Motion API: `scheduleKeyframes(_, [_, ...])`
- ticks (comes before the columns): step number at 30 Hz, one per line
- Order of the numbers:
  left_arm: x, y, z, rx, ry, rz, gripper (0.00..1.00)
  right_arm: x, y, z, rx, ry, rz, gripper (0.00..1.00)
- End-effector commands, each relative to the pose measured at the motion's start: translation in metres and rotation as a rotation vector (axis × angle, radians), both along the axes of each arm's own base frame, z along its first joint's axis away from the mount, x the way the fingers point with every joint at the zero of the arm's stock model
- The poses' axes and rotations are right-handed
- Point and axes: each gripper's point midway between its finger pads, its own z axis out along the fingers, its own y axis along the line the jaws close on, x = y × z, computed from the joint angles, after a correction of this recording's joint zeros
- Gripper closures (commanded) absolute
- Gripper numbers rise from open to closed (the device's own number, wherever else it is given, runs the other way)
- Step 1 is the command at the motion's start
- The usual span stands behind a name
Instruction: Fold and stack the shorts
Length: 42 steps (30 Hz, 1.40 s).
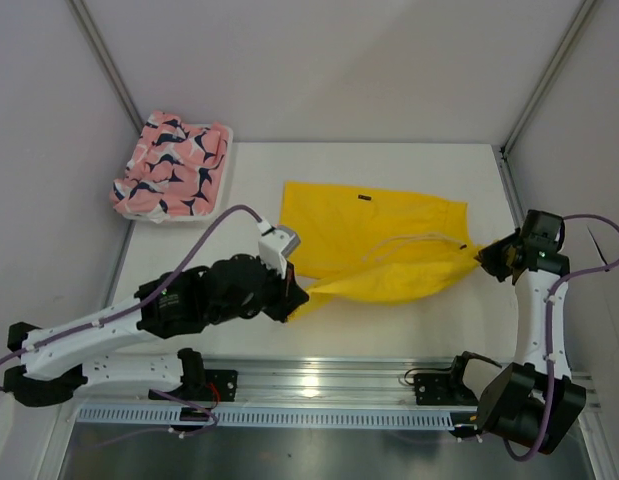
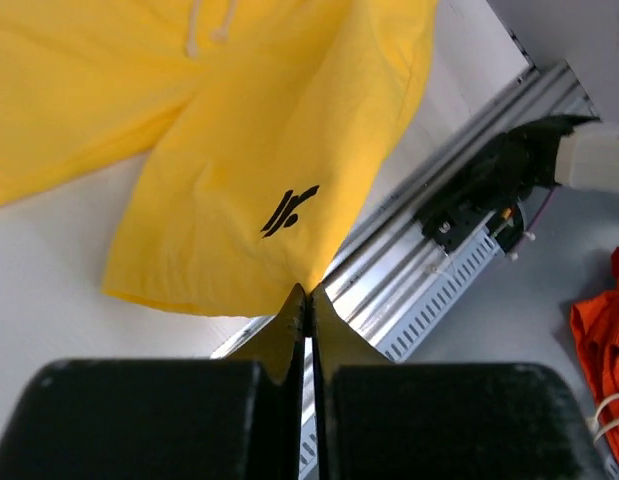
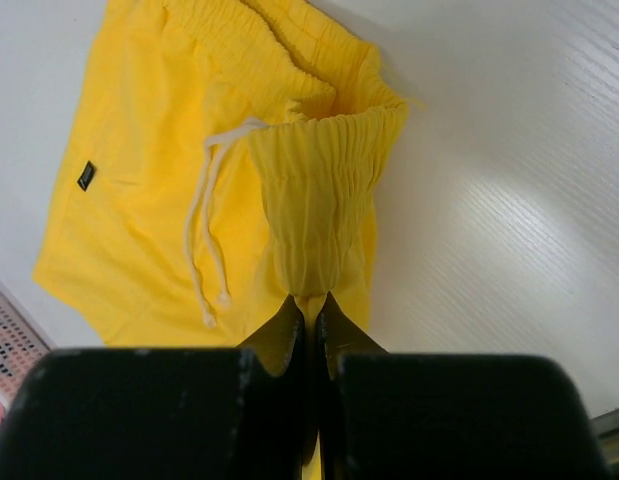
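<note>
Yellow shorts (image 1: 374,235) lie mid-counter (image 1: 439,320), the far part spread flat and the near edge pulled into a taut fold between the two hands. Left hand (image 1: 294,295): jaws pinched together on a leg-hem corner (small black logo (image 2: 287,210) just above the pinch). Right hand (image 1: 484,258): jaws closed tight on the gathered elastic waistband at the right end; white drawstring (image 3: 204,240) hangs loose beside the grip. Pink shorts (image 1: 169,165), navy-and-white print, sit crumpled in the white mesh basket (image 1: 225,140) at the far left corner, well apart from the yellow pair
</note>
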Motion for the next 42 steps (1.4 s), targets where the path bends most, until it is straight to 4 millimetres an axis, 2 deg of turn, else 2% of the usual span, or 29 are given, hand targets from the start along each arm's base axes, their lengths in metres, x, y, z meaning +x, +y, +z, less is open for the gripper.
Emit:
scheduleKeyframes(1, [0.029, 0.014, 0.037, -0.008, -0.081, 0.038, 1.00, 0.011, -0.012, 0.032, -0.038, -0.054, -0.046, 1.00])
scheduleKeyframes(5, [0.055, 0.020, 0.054, -0.004, -0.113, 0.069, 1.00, 0.021, -0.013, 0.049, -0.029, -0.105, -0.057, 1.00])
scheduleKeyframes(6, [0.067, 0.023, 0.060, -0.005, -0.130, 0.091, 1.00, 0.024, -0.013, 0.051, -0.018, -0.112, -0.069, 1.00])
scheduleKeyframes(7, [0.072, 0.019, 0.057, 0.005, -0.116, 0.077, 1.00, 0.030, -0.014, 0.057, -0.012, -0.121, -0.074, 1.00])
scheduleKeyframes(8, [0.078, 0.017, 0.065, -0.010, -0.127, 0.077, 1.00, 0.034, -0.014, 0.059, -0.005, -0.126, -0.075, 1.00])
scheduleKeyframes(9, [0.091, 0.022, 0.062, 0.003, -0.125, 0.107, 1.00, 0.038, -0.015, 0.061, 0.000, -0.128, -0.080, 1.00])
scheduleKeyframes(13, [0.124, 0.018, 0.055, 0.002, -0.084, 0.106, 1.00, 0.066, -0.012, 0.071, 0.039, -0.157, -0.098, 1.00])
scheduleKeyframes(14, [0.136, 0.023, 0.057, -0.012, -0.086, 0.133, 1.00, 0.071, -0.010, 0.073, 0.045, -0.164, -0.097, 1.00])
scheduleKeyframes(20, [0.182, 0.030, 0.042, -0.017, -0.036, 0.182, 1.00, 0.113, 0.000, 0.086, 0.061, -0.197, -0.095, 1.00])
scheduleKeyframes(22, [0.198, 0.037, 0.047, -0.029, -0.049, 0.214, 1.00, 0.123, 0.002, 0.089, 0.059, -0.199, -0.099, 1.00])
scheduleKeyframes(23, [0.204, 0.038, 0.042, -0.024, -0.037, 0.221, 1.00, 0.132, 0.004, 0.091, 0.060, -0.200, -0.094, 1.00])
scheduleKeyframes(24, [0.211, 0.037, 0.050, -0.039, -0.053, 0.223, 1.00, 0.136, 0.004, 0.092, 0.060, -0.202, -0.097, 1.00])
scheduleKeyframes(29, [0.239, 0.040, 0.059, -0.057, -0.071, 0.247, 1.00, 0.162, 0.003, 0.091, 0.082, -0.206, -0.114, 1.00])
scheduleKeyframes(30, [0.246, 0.039, 0.055, -0.048, -0.063, 0.251, 1.00, 0.165, 0.003, 0.091, 0.080, -0.206, -0.116, 1.00])
scheduleKeyframes(31, [0.250, 0.039, 0.063, -0.057, -0.077, 0.255, 1.00, 0.168, 0.002, 0.090, 0.079, -0.206, -0.119, 1.00])
scheduleKeyframes(33, [0.259, 0.038, 0.058, -0.044, -0.070, 0.265, 1.00, 0.176, -0.002, 0.087, 0.081, -0.199, -0.136, 1.00])
scheduleKeyframes(34, [0.265, 0.038, 0.064, -0.048, -0.084, 0.273, 1.00, 0.178, -0.002, 0.085, 0.083, -0.198, -0.139, 1.00])
scheduleKeyframes(36, [0.277, 0.039, 0.054, -0.031, -0.064, 0.291, 1.00, 0.188, -0.006, 0.083, 0.085, -0.197, -0.152, 1.00])
scheduleKeyframes(37, [0.283, 0.038, 0.058, -0.035, -0.071, 0.297, 1.00, 0.193, -0.006, 0.081, 0.089, -0.196, -0.154, 1.00])
scheduleKeyframes(39, [0.294, 0.040, 0.055, -0.028, -0.069, 0.314, 1.00, 0.209, -0.009, 0.080, 0.097, -0.213, -0.156, 1.00])
scheduleKeyframes(41, [0.308, 0.040, 0.044, -0.015, -0.052, 0.329, 1.00, 0.223, -0.011, 0.079, 0.102, -0.227, -0.158, 1.00])
scheduleKeyframes(42, [0.314, 0.042, 0.040, -0.009, -0.044, 0.342, 1.00, 0.232, -0.010, 0.067, 0.112, -0.206, -0.150, 1.00])
